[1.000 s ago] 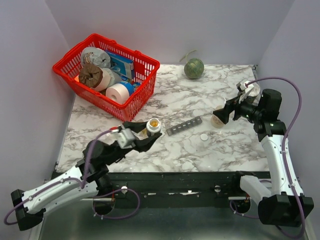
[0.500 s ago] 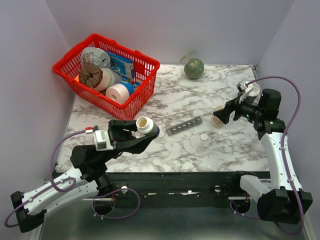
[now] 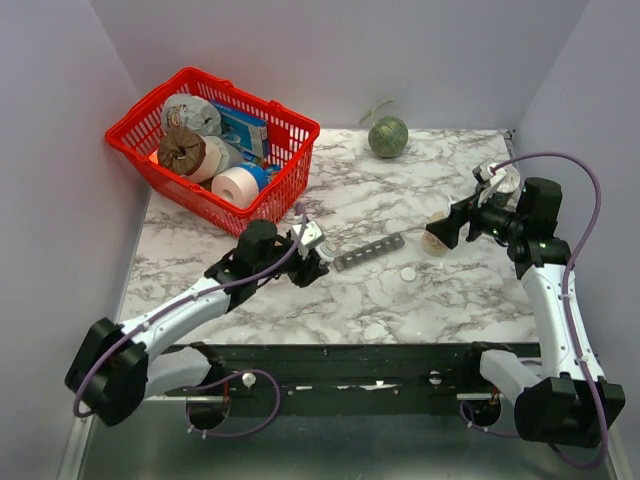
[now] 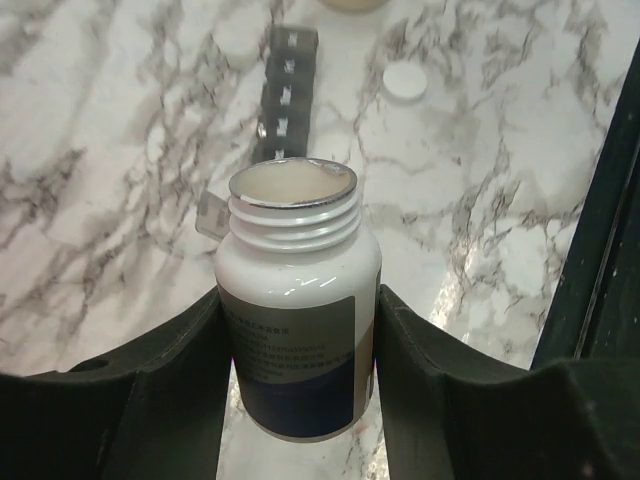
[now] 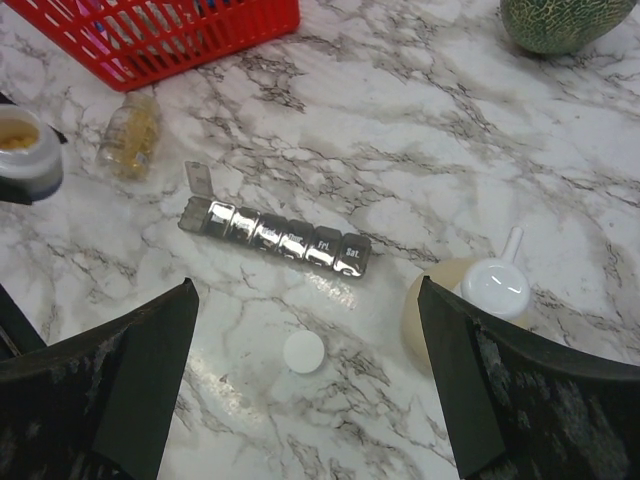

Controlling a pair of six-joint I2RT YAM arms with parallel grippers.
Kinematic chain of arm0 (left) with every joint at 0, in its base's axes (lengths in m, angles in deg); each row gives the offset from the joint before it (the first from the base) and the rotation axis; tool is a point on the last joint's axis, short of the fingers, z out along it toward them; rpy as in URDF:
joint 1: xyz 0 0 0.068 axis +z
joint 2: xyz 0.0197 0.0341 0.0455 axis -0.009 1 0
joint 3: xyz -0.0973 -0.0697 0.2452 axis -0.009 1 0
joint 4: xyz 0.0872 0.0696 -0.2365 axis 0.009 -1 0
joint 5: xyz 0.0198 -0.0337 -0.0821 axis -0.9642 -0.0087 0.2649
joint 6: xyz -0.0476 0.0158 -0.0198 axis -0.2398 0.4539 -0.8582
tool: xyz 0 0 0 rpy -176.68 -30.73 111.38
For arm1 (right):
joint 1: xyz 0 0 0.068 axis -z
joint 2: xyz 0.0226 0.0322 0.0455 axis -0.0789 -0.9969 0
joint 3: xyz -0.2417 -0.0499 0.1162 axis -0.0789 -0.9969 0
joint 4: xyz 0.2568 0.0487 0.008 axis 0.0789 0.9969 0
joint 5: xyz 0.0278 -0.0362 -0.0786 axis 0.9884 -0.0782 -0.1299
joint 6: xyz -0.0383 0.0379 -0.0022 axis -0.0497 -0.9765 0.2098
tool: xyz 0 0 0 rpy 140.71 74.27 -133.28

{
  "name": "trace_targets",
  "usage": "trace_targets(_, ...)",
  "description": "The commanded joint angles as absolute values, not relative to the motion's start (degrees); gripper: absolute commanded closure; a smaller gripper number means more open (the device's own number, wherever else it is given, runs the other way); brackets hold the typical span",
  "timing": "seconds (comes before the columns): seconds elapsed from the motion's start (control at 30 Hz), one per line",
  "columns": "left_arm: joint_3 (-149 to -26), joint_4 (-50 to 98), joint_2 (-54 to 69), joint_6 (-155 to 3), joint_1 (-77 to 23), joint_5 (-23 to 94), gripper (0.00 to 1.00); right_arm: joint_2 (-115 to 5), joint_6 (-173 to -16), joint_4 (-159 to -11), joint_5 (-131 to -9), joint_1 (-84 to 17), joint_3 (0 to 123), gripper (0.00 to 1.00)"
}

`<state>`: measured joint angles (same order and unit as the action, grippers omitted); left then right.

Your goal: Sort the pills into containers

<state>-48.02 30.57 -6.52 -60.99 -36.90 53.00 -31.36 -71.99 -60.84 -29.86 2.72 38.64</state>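
Between the jaws of your left gripper (image 4: pixel 300 305), an uncapped bottle (image 4: pixel 297 340) is clamped, the containers (image 4: pixel 283 95) just ahead. Your right gripper (image 5: pixel 307 300) has its jaws apart, a nozzle bottle (image 5: pixel 432 312) beside one.

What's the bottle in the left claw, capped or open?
Open. The bottle in the left claw shows bare threads and an uncovered mouth; a white cap lies apart on the table.
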Motion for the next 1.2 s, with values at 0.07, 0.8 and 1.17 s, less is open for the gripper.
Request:
trace_targets(0.07,-57.3,16.7,5.5,-49.1,-36.7,54.5,1.00,-31.1,-71.3,-59.6,-27.0,3.2,39.1,0.00)
trace_targets(0.8,-75.4,-6.9,27.1,-43.1,-43.4,34.3,1.00,-30.6,-71.7,-58.4,-24.4,3.2,39.8,0.00)
trace_targets(1.17,-84.5,-14.8,32.3,-44.2,-46.9,26.2,1.00,-30.5,-71.8,-58.3,-24.1,3.2,40.0,0.00)
